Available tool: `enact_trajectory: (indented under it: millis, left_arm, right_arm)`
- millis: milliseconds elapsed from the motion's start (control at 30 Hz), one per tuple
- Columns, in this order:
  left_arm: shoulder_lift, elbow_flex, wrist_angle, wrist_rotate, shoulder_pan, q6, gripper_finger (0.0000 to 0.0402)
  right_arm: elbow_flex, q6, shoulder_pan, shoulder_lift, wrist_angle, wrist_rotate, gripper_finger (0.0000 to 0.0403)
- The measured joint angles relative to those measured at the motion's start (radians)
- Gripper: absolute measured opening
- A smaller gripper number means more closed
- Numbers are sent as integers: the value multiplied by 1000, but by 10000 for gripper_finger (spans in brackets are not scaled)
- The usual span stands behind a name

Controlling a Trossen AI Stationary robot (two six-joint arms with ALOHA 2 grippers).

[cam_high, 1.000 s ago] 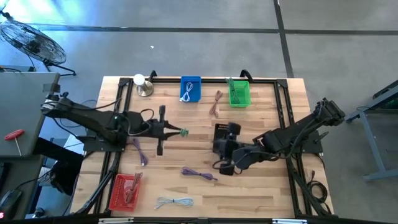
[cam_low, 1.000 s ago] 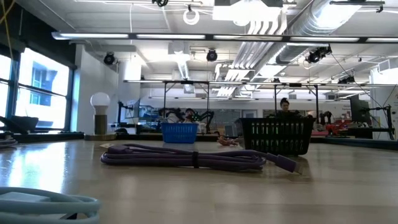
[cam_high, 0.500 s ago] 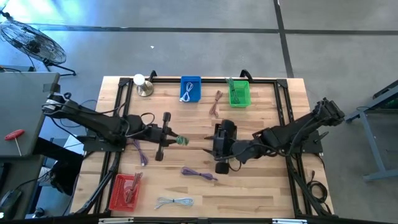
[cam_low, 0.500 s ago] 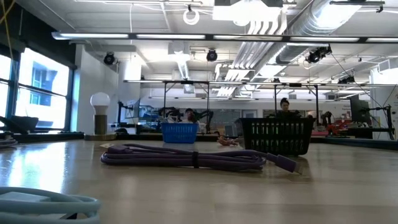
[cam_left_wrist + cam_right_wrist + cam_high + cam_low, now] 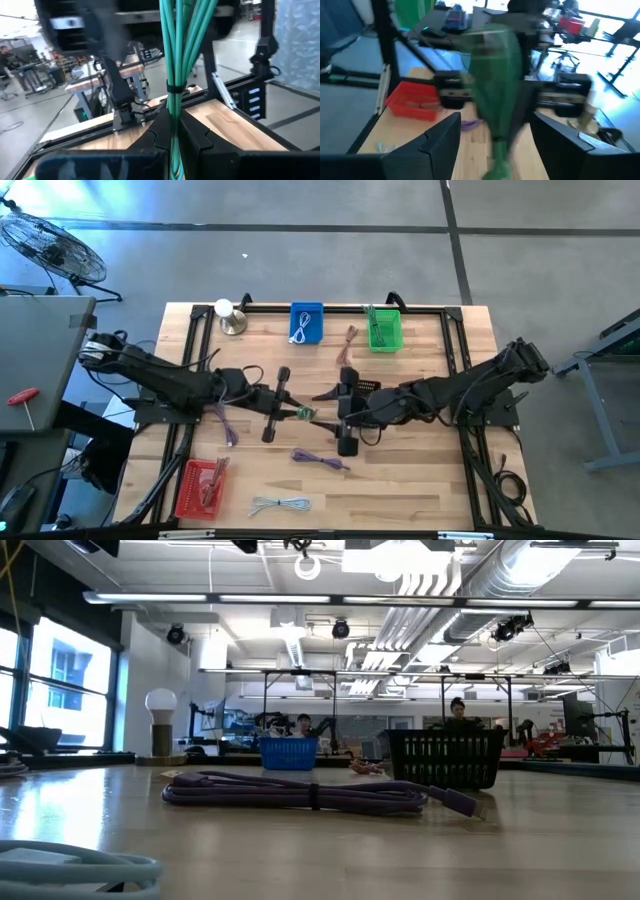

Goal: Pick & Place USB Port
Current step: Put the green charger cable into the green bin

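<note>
The USB cable is a green bundle [image 5: 306, 413] bound by a dark tie [image 5: 174, 89]. It is held over the middle of the table with my left gripper [image 5: 297, 411] shut on it. My right gripper [image 5: 323, 411] faces it from the table's right, open. In the right wrist view the bundle's free end [image 5: 497, 85] shows between my right gripper's [image 5: 495, 145] spread fingers. I see no touch there. A green bin [image 5: 385, 330] stands at the table's far edge. My left gripper pinches the green bundle between its two fingers [image 5: 192, 132], below the dark tie [image 5: 172, 107]. The fingers come roughly level from the table's left, across the upright bundle. The bundle sticks up above the fingertips, lifted clear of the table.
At the far edge stand a blue bin [image 5: 307, 323] and a lamp [image 5: 228, 315], with a brown cable [image 5: 348, 345] nearby. A red bin [image 5: 200, 485] and a white cable [image 5: 280, 504] sit near the front. Purple cables [image 5: 320, 460] [image 5: 225, 423] lie on the wood. A black basket [image 5: 445, 758] shows in the low view.
My left gripper has carried the green bundle toward the table's right and a little toward the near edge. My right gripper has moved toward the table's left, up to the bundle's free end.
</note>
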Motion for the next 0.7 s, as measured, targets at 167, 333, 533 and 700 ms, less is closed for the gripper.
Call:
enact_trajectory:
  millis: [167, 333, 533, 700]
  left_arm:
    - [0, 0, 11, 79, 50, -53, 7]
    - [4, 0, 21, 110, 64, -74, 7]
    - [16, 0, 27, 112, 62, -73, 7]
    - [20, 0, 16, 69, 63, -50, 8]
  right_arm:
    - [0, -77, -1, 33, 33, -2, 232]
    - [0, -126, -19, 54, 73, 20, 230]
    - [0, -103, -45, 53, 79, 20, 178]
    - [0, -97, -52, 53, 62, 18, 48]
